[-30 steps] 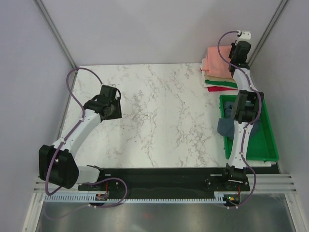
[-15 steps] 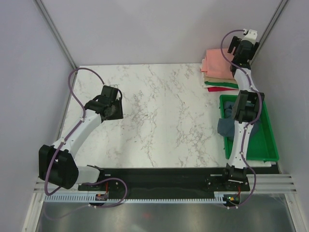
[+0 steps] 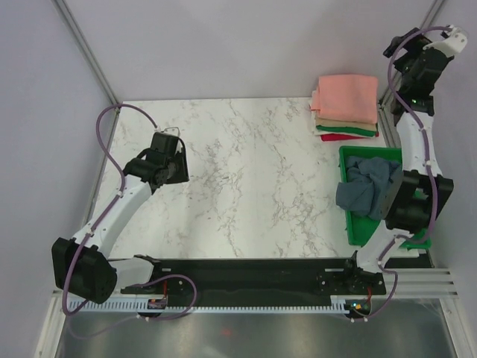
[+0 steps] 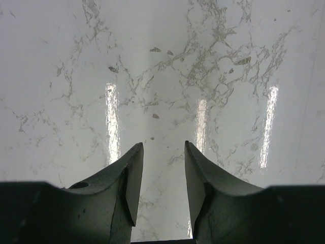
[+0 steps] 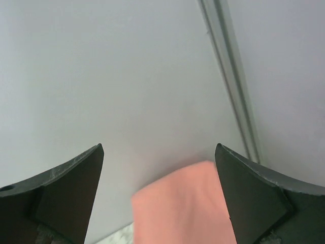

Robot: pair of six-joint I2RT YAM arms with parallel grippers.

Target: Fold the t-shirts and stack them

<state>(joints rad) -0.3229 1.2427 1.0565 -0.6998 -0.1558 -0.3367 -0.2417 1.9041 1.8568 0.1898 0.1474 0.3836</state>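
Note:
A stack of folded t-shirts sits at the table's back right: salmon-pink (image 3: 345, 97) on top, then tan (image 3: 341, 121), green (image 3: 349, 130) and red (image 3: 341, 137) edges below it. A slate blue-grey t-shirt (image 3: 365, 186) lies crumpled in the green tray (image 3: 358, 233). My right gripper (image 3: 399, 46) hangs high by the back right corner, above and right of the stack. In the right wrist view this gripper (image 5: 158, 147) is wide open and empty, with the pink t-shirt (image 5: 183, 208) blurred far below. My left gripper (image 3: 170, 170) hovers over bare marble at the left; its jaws (image 4: 163, 145) stand partly open, holding nothing.
The marble table (image 3: 253, 171) stretches between the arms. Grey walls close in the back and sides, with a metal corner post (image 5: 231, 71) near the right gripper. The tray lies along the table's right edge, in front of the stack.
The right gripper opened, let go at the stack and rose up and to the right toward the corner. The pink t-shirt stays on top. The left arm barely shifted.

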